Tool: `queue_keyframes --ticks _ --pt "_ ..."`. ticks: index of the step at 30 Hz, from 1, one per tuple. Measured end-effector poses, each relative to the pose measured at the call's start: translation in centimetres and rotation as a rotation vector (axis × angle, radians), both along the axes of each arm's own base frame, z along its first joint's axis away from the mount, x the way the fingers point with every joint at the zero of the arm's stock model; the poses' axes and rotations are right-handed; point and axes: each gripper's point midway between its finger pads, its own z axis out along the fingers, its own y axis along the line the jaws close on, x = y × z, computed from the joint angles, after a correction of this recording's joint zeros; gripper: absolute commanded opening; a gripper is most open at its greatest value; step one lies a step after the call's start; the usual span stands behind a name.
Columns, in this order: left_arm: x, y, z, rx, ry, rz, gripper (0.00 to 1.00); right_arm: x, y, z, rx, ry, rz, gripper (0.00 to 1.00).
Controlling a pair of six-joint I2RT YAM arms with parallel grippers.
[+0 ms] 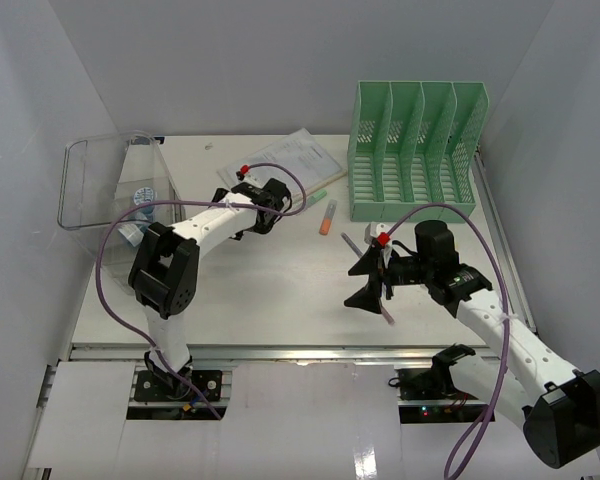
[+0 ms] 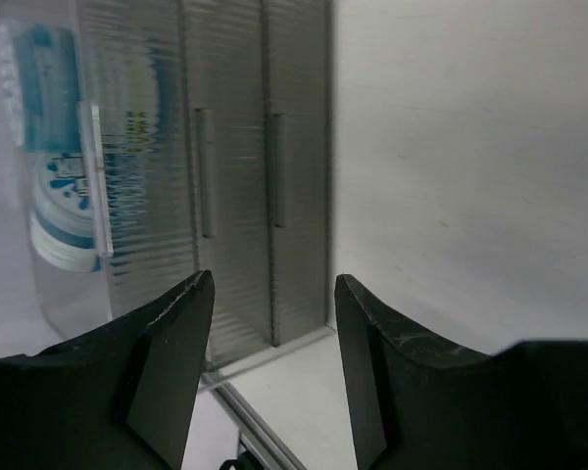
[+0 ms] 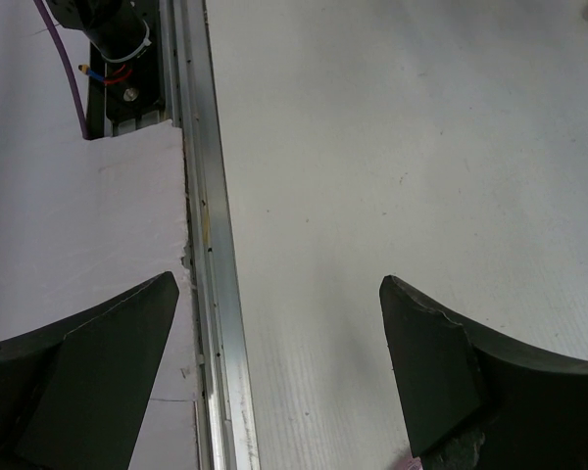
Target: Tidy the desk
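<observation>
The desk (image 1: 280, 290) is a wide white tabletop with a metal rail (image 3: 211, 245) along its front edge. On it lie a sheaf of printed papers (image 1: 285, 160), a green highlighter (image 1: 315, 197), an orange highlighter (image 1: 327, 218) and a dark pen (image 1: 352, 242). My left gripper (image 1: 256, 208) hovers just below the papers. In its wrist view the left gripper (image 2: 272, 279) is open and holds nothing. My right gripper (image 1: 363, 282) hangs over the desk's front middle. There the right gripper (image 3: 277, 280) stands wide open above bare desk and the rail. A small pinkish thing (image 1: 389, 313) shows beside its fingers.
A clear plastic bin (image 1: 100, 190) stands at the back left with a blue-labelled item (image 2: 59, 196) inside. A mint-green slotted file rack (image 1: 415, 150) stands at the back right. White walls close in both sides and the back.
</observation>
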Motion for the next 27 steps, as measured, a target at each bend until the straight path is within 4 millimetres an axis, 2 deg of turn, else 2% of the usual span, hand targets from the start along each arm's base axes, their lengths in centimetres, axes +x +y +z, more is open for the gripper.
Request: queue_keyframes --ticks 4,8,11,17,27 --pt "0.4 3.4 1.2 0.094 -0.036 0.078 0.58 0.2 -0.2 0.3 0.007 -0.015 -0.009 0.90" --pt "0.6 5.0 1.3 0.155 -0.044 0.122 0.56 0.3 -0.4 0.2 0.016 -0.025 -0.017 0.90" --pt "0.8 5.5 0.0 0.186 -0.019 0.139 0.53 0.3 -0.7 -0.2 0.018 -0.018 -0.027 0.90" --pt "0.9 6.1 -2.2 0.226 0.035 0.167 0.51 0.4 -1.2 -0.1 0.028 -0.022 -0.042 0.90" --pt "2.1 6.5 -2.1 0.255 -0.017 0.232 0.48 0.5 -1.6 0.3 0.053 -0.035 -0.048 0.90"
